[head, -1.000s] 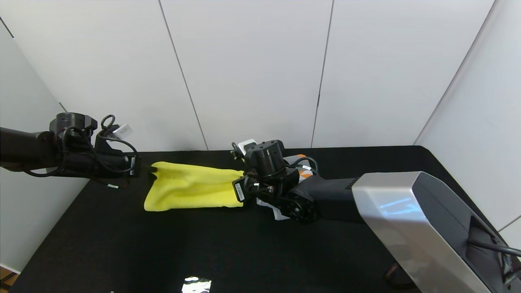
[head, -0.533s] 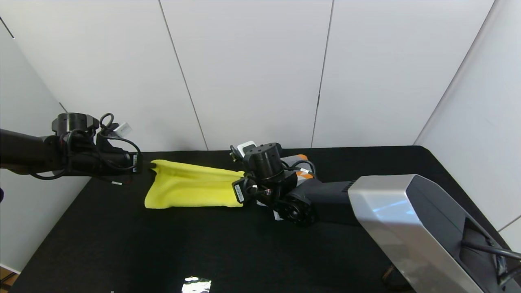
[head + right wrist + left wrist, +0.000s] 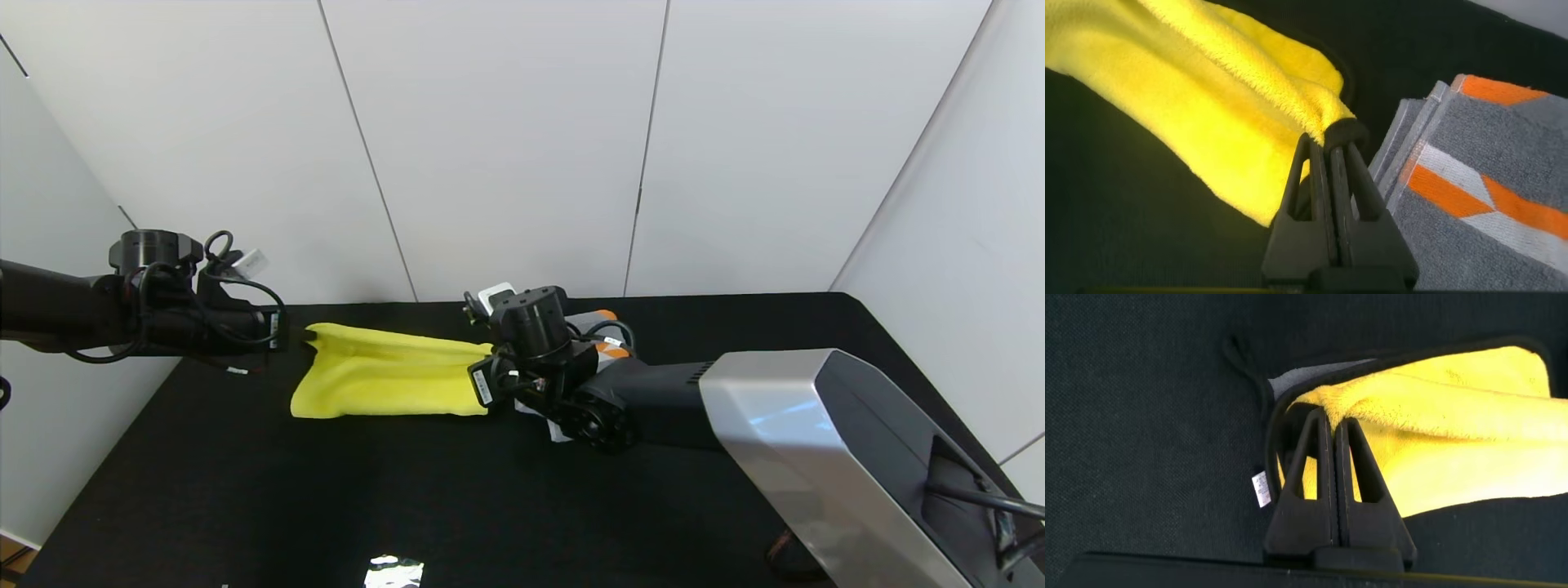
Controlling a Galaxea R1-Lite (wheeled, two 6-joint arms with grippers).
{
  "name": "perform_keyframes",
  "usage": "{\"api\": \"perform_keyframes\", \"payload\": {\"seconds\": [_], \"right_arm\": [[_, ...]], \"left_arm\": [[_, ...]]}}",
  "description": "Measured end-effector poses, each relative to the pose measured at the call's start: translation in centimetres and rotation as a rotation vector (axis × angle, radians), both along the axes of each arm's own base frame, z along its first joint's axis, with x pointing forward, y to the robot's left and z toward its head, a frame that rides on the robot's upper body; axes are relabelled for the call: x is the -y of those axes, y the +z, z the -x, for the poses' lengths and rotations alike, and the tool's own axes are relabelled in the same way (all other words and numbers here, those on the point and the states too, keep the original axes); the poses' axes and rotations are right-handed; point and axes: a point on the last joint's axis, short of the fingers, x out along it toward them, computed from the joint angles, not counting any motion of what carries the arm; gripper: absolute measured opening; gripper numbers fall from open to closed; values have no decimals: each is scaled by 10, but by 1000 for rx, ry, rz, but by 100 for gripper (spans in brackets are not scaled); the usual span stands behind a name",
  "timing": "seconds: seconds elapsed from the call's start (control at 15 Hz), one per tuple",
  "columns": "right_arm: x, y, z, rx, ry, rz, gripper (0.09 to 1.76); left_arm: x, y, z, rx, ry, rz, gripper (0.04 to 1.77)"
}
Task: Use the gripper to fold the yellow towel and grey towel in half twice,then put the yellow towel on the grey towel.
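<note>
Pinching one corner each, the left claw (image 3: 1333,429) and right claw (image 3: 1329,145) hold the yellow towel (image 3: 388,376) stretched between them, sagging onto the black worktop (image 3: 326,506). The grey towel (image 3: 1503,163) lies folded just beside the right claw.

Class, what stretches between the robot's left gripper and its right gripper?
The yellow towel, pinched at opposite ends by the left gripper and right gripper; clearest in the head view.

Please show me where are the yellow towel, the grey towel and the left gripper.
yellow towel (image 3: 384,380), head view, middle of cloth.
grey towel (image 3: 1503,163), right wrist view, grey top face.
left gripper (image 3: 1333,425), left wrist view, between fingertips.
</note>
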Motion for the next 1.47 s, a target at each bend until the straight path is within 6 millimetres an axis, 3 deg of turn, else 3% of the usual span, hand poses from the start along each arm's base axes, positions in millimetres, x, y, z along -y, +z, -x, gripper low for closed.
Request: {"api": "perform_keyframes", "payload": {"seconds": [0.13,0.33,0.6,1.13,1.47], "right_arm": [[0,0,0,5,4,9,47],[0,0,0,8,4,4,87],[0,-1,-1,10,0,-2,121],[3,4,-1,-4,-30,-25,153],[11,18,14,-134,-28,21,161]], "left_arm": [[1,-2,1,-7,-3,-6,47],[2,-1,1,-3,-4,-7,87],[2,6,1,19,-3,-13,120],[2,4,4,-26,43,-38,153],[5,6,23,-216,56,-14,162]]}}
